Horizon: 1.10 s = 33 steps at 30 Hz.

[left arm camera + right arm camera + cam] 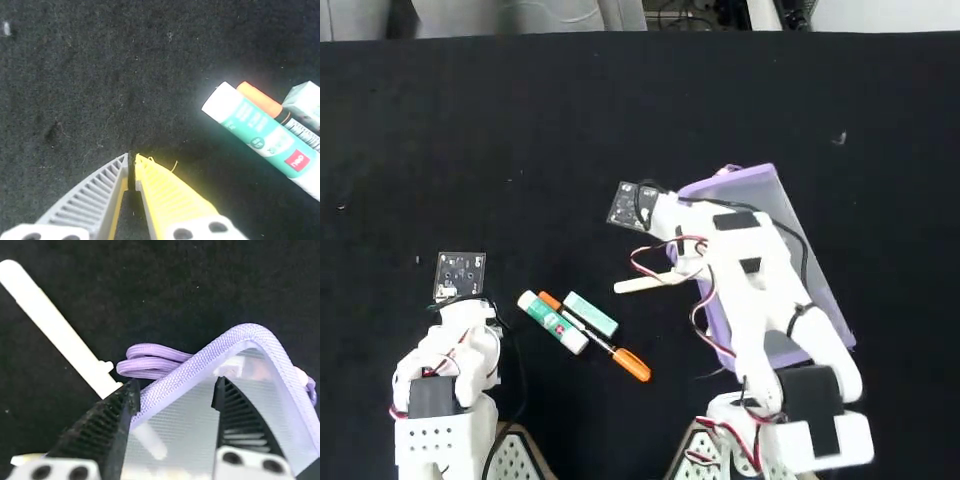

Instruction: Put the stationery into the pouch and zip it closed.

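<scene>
Stationery lies loose on the black counter [520, 150]. The left fingers [165, 195] are pressed together with nothing between them, over bare counter with open room ahead of their tips. Off to the yellow finger's side, apart from it, the glue stick [260, 135], orange marker [260, 100] and eraser [305, 102] sit packed side by side. Farther right, a white pen [55, 330] runs just beside one of the right fingers [110, 420]. These are spread across a corner of the pouch [200, 365], one tip at its purple edge and the other over the clear panel. A cord loop [150, 360] lies just beyond the tips.
</scene>
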Each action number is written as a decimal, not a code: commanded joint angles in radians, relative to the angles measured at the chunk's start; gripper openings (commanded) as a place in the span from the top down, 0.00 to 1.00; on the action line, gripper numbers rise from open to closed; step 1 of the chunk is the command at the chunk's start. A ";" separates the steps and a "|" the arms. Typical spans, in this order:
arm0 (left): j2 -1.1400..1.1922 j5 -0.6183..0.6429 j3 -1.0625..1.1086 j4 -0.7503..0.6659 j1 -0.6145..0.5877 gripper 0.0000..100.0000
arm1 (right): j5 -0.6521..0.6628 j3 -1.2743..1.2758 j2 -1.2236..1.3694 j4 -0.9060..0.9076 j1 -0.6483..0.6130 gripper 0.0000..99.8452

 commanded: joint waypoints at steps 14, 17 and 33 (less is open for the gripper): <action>-0.005 0.002 0.024 -0.017 0.007 0.97 | 0.012 0.128 -0.085 -0.190 -0.077 0.76; -0.005 0.002 0.024 -0.017 0.007 0.97 | 0.014 0.203 -0.085 -0.328 -0.077 0.76; -0.005 0.002 0.024 -0.017 0.007 0.97 | -0.186 0.054 -0.197 -0.107 -0.048 0.76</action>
